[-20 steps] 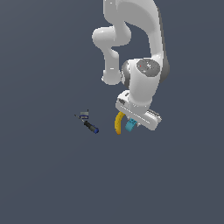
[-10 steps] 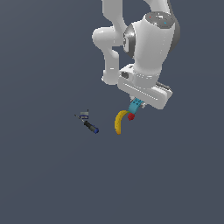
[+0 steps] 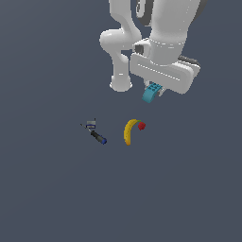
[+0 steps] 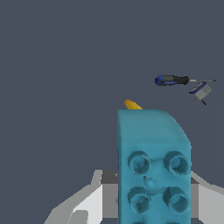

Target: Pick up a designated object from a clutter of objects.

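**Brick up and clear of the pile**

Dark grey floor runs flat and bare-looking in every direction, with only a handful of small things scattered on it. From where I stand the gripper (image 3: 153, 90) hangs well above that floor, and the cyan brick (image 3: 152, 92) sits clamped between its fingers, poking out below the white hand. The wrist view confirms it: the brick (image 4: 151, 166) fills the foreground, studs facing the camera, with the pale finger bodies flanking it on either side. So the pincer is closed on the brick, not on anything else.

What matters for the next move is how the brick lies relative to the pincer. Its long axis seems to run across the fingers' reach, roughly level, so a good part of it juts out to one side from between the fingers. That looks like a fair grip, though I'd judge a long overhang could let it pivot if the arm jerks.

Down on the floor, apart from the brick, lie the banana (image 3: 129, 132) with the red strawberry (image 3: 141, 125) just beside its upper end. Further toward the exterior view's left are the blue-handled tool (image 3: 98, 137) and a small grey piece (image 3: 90, 124) near it.
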Robot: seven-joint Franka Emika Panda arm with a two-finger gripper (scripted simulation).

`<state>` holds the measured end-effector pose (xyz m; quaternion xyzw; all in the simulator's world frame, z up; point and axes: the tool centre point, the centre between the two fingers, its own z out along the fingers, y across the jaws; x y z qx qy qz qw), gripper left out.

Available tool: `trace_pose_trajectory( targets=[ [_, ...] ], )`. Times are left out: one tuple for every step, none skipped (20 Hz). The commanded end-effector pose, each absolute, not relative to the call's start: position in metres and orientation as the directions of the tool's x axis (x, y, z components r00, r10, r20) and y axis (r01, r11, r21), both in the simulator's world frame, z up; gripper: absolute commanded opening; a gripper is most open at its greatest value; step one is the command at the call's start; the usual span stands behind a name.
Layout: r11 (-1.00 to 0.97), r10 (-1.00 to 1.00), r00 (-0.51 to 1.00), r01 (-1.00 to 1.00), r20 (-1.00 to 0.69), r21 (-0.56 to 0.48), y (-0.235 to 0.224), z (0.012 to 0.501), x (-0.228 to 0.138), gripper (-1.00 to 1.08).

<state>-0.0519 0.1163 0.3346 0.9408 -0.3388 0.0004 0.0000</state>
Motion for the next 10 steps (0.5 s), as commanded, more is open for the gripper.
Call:
trace_pose_trajectory(
  targets=[
    [-0.770,-0.638,0.770,-0.638,0.001,0.000,0.117,0.350,-0.056,-1.00],
    [-0.770,-0.638,0.770,-0.638,0.001,0.000,0.118,0.355,-0.057,-1.00],
    [-0.770,-0.638,0.770,-0.638,0.001,0.000,0.118,0.359,-0.057,-1.00],
    [-0.770,-0.638,0.770,-0.638,0.001,0.000,0.118,0.363,-0.058,-1.00],
    [-0.770,-0.638,0.770,-0.638,0.001,0.000,0.119,0.366,-0.059,-1.00],
    [-0.770,-0.638,0.770,-0.638,0.001,0.000,0.119,0.369,-0.059,-1.00],
    [-0.770,-0.638,0.770,-0.638,0.000,0.000,0.119,0.371,-0.059,-1.00],
    [-0.770,-0.638,0.770,-0.638,0.000,0.000,0.119,0.373,-0.059,-1.00],
    [-0.770,-0.638,0.770,-0.638,0.000,0.000,0.119,0.374,-0.059,-1.00],
    [-0.770,-0.638,0.770,-0.638,0.000,0.000,0.119,0.375,-0.059,-1.00]
  ],
)
